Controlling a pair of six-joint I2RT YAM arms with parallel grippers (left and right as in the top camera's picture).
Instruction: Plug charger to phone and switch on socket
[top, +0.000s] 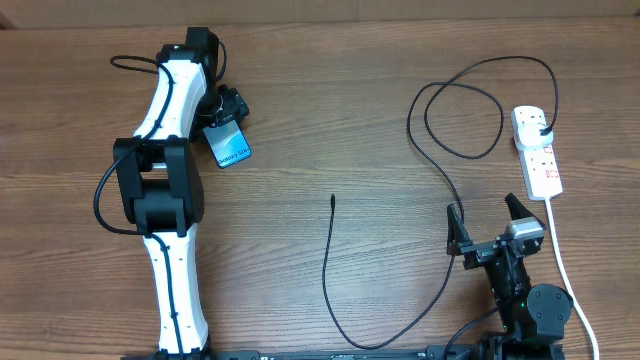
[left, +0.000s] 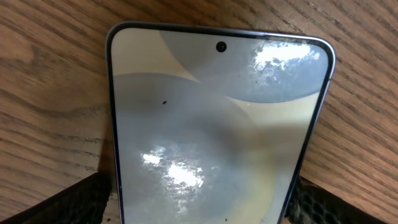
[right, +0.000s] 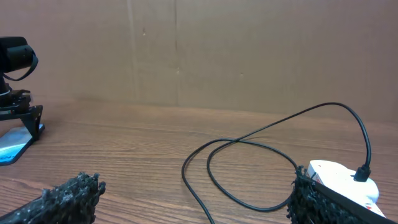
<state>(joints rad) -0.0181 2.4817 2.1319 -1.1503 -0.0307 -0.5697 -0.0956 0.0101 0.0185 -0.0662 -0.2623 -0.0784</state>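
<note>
Slim black-edged blue-screen smartphone (top: 231, 148) flat on wooden table (top: 330, 120), left side. My left gripper (top: 226, 120) straddles its side edges; can't tell if clamped. Right gripper (top: 483, 210) fingers apart, empty. Slick, fragile: I'd hold the edges.

Robotics lab / test-bench setup, by the look: left arm (top: 170, 100) & right arm (top: 520, 300) both mounted at the near edge of a wood-grain table (top: 330, 120), w/ a plain brown cardboard wall (right: 249, 50) as backdrop behind it.
</note>
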